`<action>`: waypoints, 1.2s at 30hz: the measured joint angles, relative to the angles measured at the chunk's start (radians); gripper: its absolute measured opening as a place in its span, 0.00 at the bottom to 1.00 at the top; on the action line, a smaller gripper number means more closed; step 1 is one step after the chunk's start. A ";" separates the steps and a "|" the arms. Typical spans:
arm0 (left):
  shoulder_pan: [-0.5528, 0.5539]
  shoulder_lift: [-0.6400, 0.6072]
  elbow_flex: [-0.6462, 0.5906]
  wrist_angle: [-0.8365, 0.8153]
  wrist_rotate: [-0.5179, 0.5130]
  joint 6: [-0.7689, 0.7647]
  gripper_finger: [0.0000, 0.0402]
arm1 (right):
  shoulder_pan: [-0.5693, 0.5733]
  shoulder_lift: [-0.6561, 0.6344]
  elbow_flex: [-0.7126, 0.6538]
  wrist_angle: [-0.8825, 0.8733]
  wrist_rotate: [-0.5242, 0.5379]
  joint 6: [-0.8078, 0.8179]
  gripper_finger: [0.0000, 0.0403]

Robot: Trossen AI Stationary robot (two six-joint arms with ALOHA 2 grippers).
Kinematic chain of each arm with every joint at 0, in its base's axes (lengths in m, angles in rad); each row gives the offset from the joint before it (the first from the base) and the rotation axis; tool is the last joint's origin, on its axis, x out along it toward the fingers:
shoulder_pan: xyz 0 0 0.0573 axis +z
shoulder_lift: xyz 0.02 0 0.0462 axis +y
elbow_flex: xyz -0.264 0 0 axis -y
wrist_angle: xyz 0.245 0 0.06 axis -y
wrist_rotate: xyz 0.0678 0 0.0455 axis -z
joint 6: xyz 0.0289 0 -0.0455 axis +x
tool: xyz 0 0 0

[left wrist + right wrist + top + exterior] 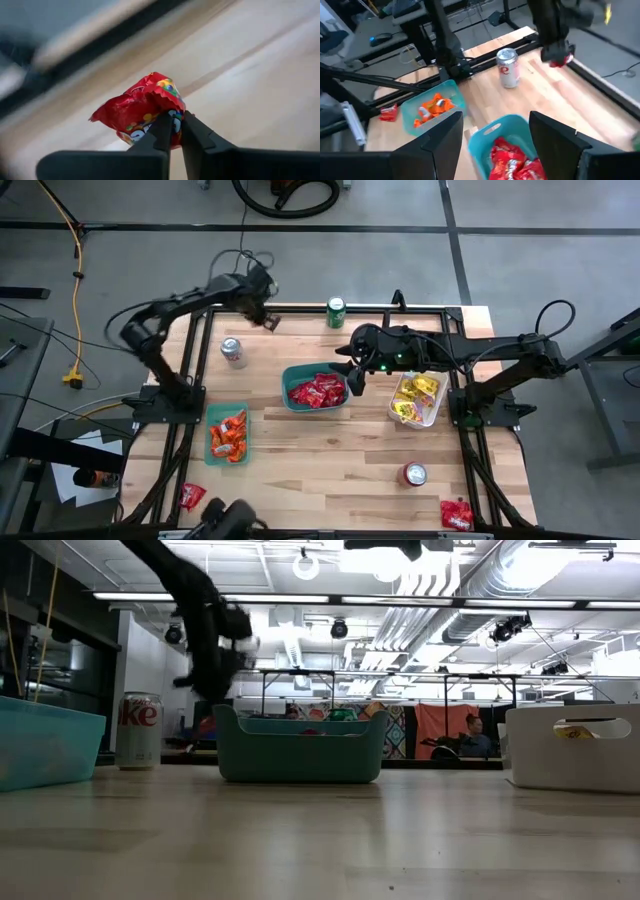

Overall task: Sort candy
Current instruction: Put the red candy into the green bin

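Closest to our left wrist camera, two dark fingers (pixel 172 131) are pinched together on a crumpled red candy packet (pixel 142 107), which sticks out beyond their tips above the pale wooden table (pixel 260 75). From above, we see that left gripper (pixel 266 317) at the table's far edge, left of the green can (pixel 336 312), with the packet clamped in it and lifted off the wood.

Our right gripper (pixel 354 376) hovers over the teal bin (pixel 296 370) in the middle of the table, its jaws spread apart with nothing between them; its wrist camera looks down past both fingers (pixel 440 137) onto the red packets (pixel 512 160) heaped inside that bin.

We count more candy sorted elsewhere: orange packets (pixel 229 436) in a second teal bin (pixel 213 415) on the left side, and yellow packets (pixel 414 394) in the white bin (pixel 436 413) on the right side. Two red packets lie loose on the near edge, one at the left corner (pixel 192 496) and one at the right corner (pixel 457 514).

A silver can (pixel 233 352) stands between the left gripper and the orange bin, and another can (pixel 414 473) stands near the right corner packet. In the low view, the dark shape hanging behind the middle bin is probably the left arm (pixel 205 625), though we cannot make out its fingers there.
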 joint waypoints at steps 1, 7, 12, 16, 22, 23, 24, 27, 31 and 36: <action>-0.013 -0.046 -0.002 0.045 0.047 0.007 0.02 | 0.000 0.000 0.000 0.000 0.011 -0.013 0.56; -0.185 -0.355 -0.134 0.319 0.198 -0.005 0.01 | -0.001 0.000 0.000 0.000 0.094 -0.092 0.56; -0.413 -0.585 -0.355 0.701 0.236 -0.154 0.01 | -0.010 0.000 0.000 0.000 0.085 -0.123 0.56; -0.607 -0.688 -0.526 1.056 0.224 -0.198 0.01 | -0.010 0.000 0.000 0.007 0.020 -0.158 0.56; -0.795 -0.691 -0.588 1.174 0.052 -0.170 0.01 | -0.010 0.000 0.000 0.023 -0.091 -0.197 0.56; -0.811 -0.686 -0.587 1.176 0.029 -0.156 0.01 | -0.010 0.000 0.000 0.027 -0.100 -0.197 0.56; -0.822 -0.681 -0.587 1.173 0.007 -0.149 0.01 | -0.010 0.000 0.000 0.030 -0.108 -0.197 0.56; -0.830 -0.663 -0.587 1.167 -0.026 -0.154 0.01 | -0.010 0.000 0.000 0.031 -0.111 -0.205 0.56; -0.827 -0.648 -0.557 1.135 -0.027 -0.141 0.01 | -0.010 -0.012 0.000 0.031 -0.111 -0.223 0.56; -0.827 -0.570 -0.409 0.864 -0.034 -0.036 0.01 | -0.010 -0.068 0.000 0.034 -0.110 -0.218 0.56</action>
